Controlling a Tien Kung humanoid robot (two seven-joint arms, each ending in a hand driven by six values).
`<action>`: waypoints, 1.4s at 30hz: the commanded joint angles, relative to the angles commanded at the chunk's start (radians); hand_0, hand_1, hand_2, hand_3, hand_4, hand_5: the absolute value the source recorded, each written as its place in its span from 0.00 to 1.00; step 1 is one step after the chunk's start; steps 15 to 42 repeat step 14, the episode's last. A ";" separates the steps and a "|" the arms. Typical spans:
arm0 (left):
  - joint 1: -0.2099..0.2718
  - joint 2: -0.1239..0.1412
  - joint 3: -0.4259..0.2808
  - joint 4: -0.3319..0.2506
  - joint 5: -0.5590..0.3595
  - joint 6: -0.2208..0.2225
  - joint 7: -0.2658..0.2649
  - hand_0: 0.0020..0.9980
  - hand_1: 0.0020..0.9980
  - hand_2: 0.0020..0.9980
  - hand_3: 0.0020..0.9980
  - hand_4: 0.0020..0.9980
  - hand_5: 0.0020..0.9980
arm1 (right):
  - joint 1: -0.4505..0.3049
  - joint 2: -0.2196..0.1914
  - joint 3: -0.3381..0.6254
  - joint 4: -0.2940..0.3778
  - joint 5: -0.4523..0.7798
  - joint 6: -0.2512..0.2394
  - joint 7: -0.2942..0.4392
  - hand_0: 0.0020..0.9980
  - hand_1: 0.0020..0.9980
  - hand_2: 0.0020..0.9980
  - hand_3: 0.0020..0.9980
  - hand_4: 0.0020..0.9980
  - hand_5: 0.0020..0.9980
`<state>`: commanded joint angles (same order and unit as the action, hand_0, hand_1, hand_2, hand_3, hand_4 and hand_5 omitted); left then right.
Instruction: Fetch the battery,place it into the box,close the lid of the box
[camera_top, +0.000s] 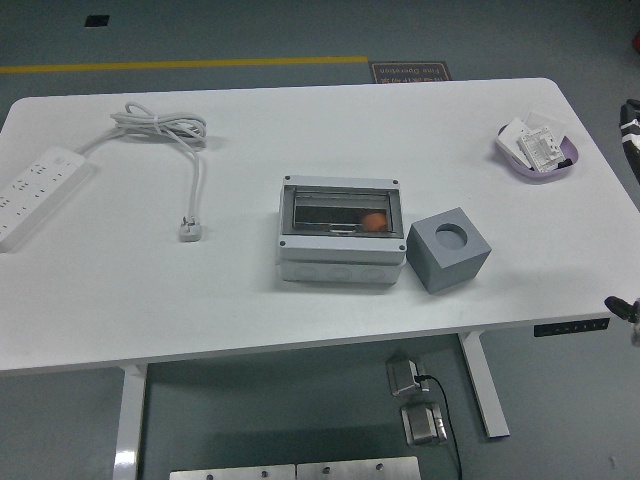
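Observation:
The grey box sits at the middle of the white table with its clear lid down flat. Through the lid I see an orange battery lying inside at the right end. Only a small dark tip of my right hand shows at the picture's right edge, off the table's back right corner and far from the box. My left arm is out of view.
A grey cube with a round hole on top stands just right of the box. A purple tray of small parts is at the far right. A white power strip and its coiled cable lie at the left.

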<state>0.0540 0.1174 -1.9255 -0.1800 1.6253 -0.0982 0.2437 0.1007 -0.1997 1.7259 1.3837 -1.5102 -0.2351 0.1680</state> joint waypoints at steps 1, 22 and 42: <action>0.000 0.000 0.000 0.000 0.000 0.000 0.000 0.66 0.70 0.65 0.67 0.74 0.24 | -0.001 0.000 0.000 0.000 0.000 0.000 0.000 0.73 0.68 0.70 0.70 0.72 0.68; -0.007 0.007 0.006 0.000 0.004 -0.004 0.001 0.66 0.70 0.65 0.67 0.74 0.24 | -0.009 0.003 0.017 0.004 0.010 0.000 0.004 0.73 0.68 0.70 0.69 0.72 0.67; -0.007 0.007 0.006 0.000 0.004 -0.004 0.001 0.66 0.70 0.65 0.67 0.74 0.24 | -0.009 0.003 0.017 0.004 0.010 0.000 0.004 0.73 0.68 0.70 0.69 0.72 0.67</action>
